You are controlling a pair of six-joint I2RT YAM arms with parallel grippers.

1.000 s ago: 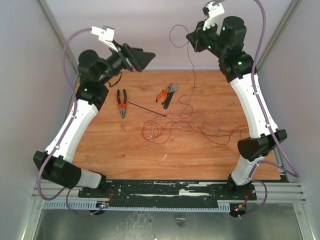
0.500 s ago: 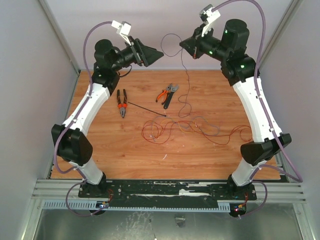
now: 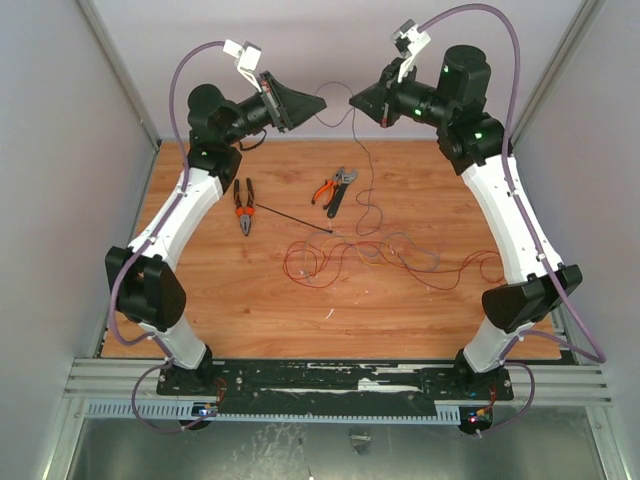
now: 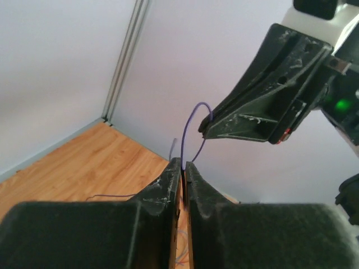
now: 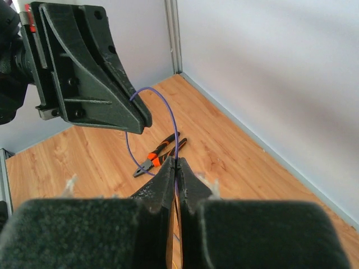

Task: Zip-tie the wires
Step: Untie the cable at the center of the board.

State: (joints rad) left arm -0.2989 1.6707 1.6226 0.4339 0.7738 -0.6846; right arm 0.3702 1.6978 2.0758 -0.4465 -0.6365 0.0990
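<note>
wedge-shaped left end effector [image 4: 182, 163] and right end effector [image 5: 176, 162], each tight on thin arched purple wire [image 4: 201, 104]

Three cameras: one overhead, two wrist views facing each other.
The top camera looks down from above and behind the arm bases [image 3: 190, 372], which sit at the frame's lower edge, and takes in the whole wooden surface [image 3: 250, 300]. The wrist cameras look closely along the left gripper [image 4: 183, 163] and the right gripper [image 4: 205, 129]. Each frames the other, and both share the wire loop [image 4: 193, 115].
</note>
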